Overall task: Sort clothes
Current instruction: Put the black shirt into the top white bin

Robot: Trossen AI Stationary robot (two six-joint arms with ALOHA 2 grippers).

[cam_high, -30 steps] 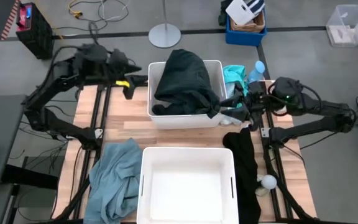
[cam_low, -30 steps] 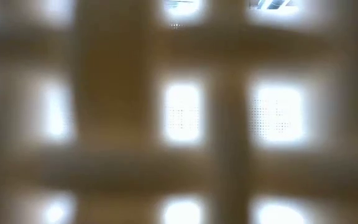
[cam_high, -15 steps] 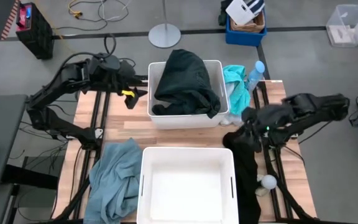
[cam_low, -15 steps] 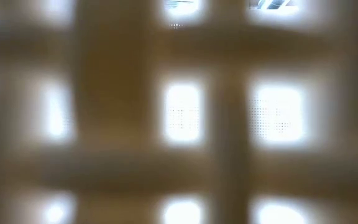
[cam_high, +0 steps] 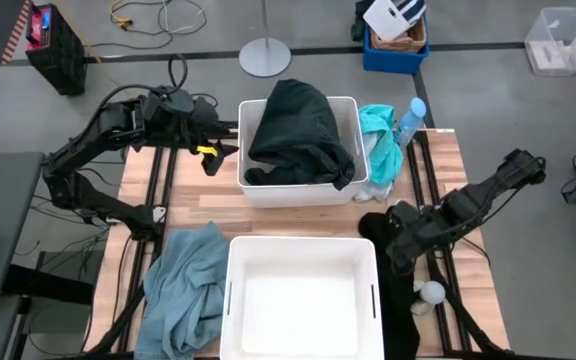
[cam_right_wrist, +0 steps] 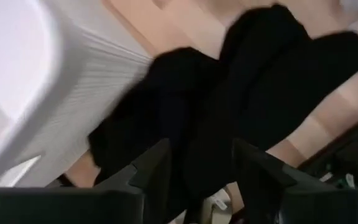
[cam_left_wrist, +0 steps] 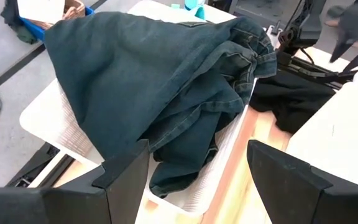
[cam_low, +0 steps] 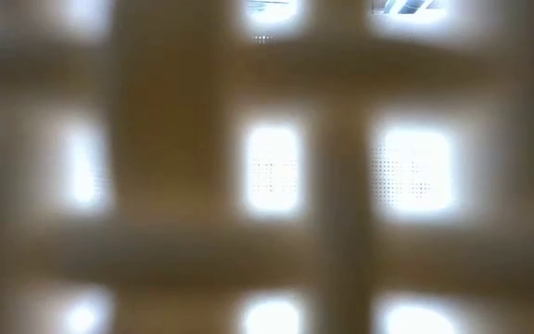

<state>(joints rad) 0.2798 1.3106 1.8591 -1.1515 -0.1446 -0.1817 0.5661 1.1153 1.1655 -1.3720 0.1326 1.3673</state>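
Note:
A dark green garment [cam_high: 298, 130] is heaped in the far white bin [cam_high: 348, 105] and spills over its rim; it also shows in the left wrist view [cam_left_wrist: 160, 87]. My left gripper [cam_high: 213, 152] is open and empty, slanting down, just left of that bin. A black garment [cam_high: 396, 300] lies on the table along the right side of the near white bin [cam_high: 303, 300]. My right gripper [cam_high: 400, 245] is open and points down over the black garment's far end [cam_right_wrist: 253, 93]. A blue-grey garment [cam_high: 183, 290] lies at the near left. A turquoise garment [cam_high: 378, 135] lies right of the far bin. My right gripper comes at the black garment's far end [cam_right_wrist: 197, 112] from above, with its fingers open on either side of a fold beside the near bin's wall. I cannot tell whether the fingers touch the cloth.
A clear blue-capped bottle [cam_high: 408, 118] stands by the turquoise garment. A small white ball [cam_high: 431, 292] lies near the table's right edge. The near bin's inside holds nothing. A blurred lattice blocks the low view.
My right gripper has gone from beside the far bin's right side toward the table's near edge and down, and now stands over the black garment. My left gripper has dropped a little. The garments have kept still.

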